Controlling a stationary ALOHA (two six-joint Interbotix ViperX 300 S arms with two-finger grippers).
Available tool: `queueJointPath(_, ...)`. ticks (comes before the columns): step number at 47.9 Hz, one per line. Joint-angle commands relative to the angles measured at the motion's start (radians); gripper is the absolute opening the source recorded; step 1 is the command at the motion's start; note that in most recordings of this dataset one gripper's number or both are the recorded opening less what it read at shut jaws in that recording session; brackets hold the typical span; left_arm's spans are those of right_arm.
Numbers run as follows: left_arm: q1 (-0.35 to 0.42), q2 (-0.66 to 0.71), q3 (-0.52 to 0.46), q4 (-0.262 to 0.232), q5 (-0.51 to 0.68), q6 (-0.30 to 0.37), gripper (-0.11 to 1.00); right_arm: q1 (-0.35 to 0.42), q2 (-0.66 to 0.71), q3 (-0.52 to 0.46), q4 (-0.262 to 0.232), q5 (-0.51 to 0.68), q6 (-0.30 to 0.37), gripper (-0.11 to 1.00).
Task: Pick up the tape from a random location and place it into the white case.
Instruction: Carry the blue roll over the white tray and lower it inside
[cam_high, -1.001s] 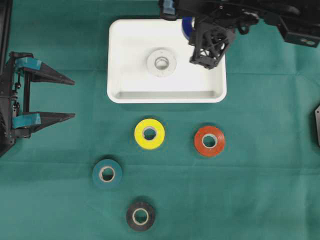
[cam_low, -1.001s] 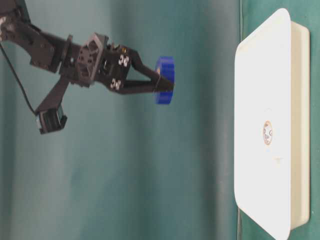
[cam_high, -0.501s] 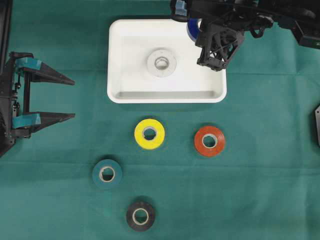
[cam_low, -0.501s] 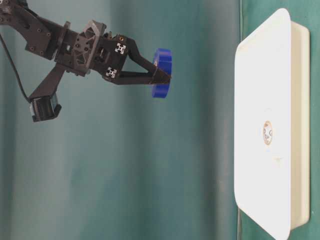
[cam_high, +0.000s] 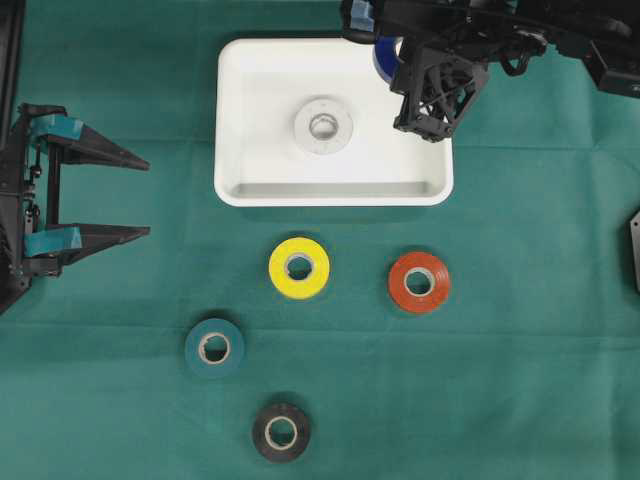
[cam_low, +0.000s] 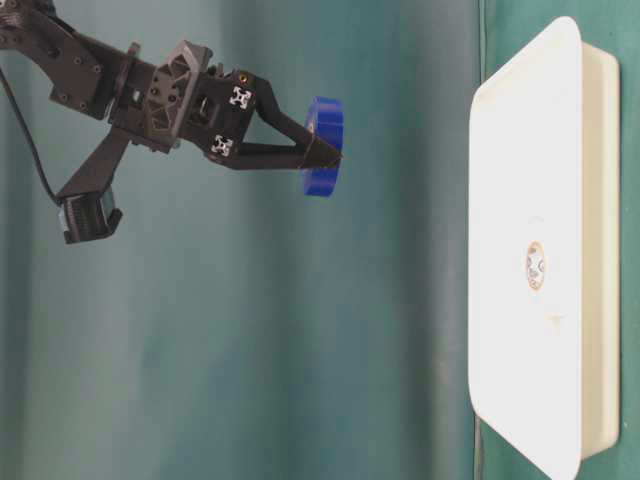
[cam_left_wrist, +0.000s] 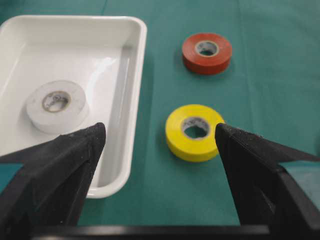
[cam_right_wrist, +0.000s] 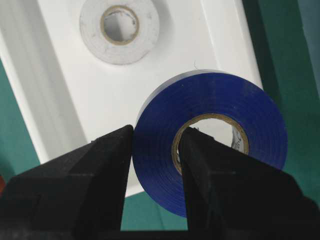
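My right fingers (cam_right_wrist: 155, 170) are clamped on the wall of the blue tape roll (cam_right_wrist: 220, 150): one finger sits against its outer face, the other goes through the cardboard core, so the rest of the roll juts out to one side of the grip. From the table-level view the roll (cam_low: 324, 146) hangs at my fingertips in the air, well apart from the white case (cam_low: 530, 150). Seen from above, only a sliver of the blue roll (cam_high: 381, 58) shows under my right arm, over the far right corner of the white case (cam_high: 240, 120). In my right wrist camera the roll hangs above the tray's edge, partly over the white floor and partly over the green surface (cam_right_wrist: 280, 60) beyond the rim. A white roll (cam_high: 322, 125) lies flat near the middle of the case. My left fingers (cam_high: 145, 197) stand wide apart with nothing between them, at the left edge of the surface, away from everything. On the green cloth in front of the case lie a yellow roll (cam_high: 299, 267), a red roll (cam_high: 419, 282), a teal roll (cam_high: 214, 347) and a black roll (cam_high: 280, 432), all flat and apart from one another.
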Motion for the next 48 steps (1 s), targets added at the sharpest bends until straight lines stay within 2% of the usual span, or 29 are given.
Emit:
queueJointPath(1,0.003,0.006,-0.011,-0.002,-0.006,-0.002,0.91,0.002,-0.029,-0.011,-0.002,-0.008,-0.003,0.31)
queueJointPath(48,0.003,0.006,-0.011,-0.002,-0.006,-0.003,0.91,0.002,-0.017,0.011,0.002,-0.029,0.003,0.31)
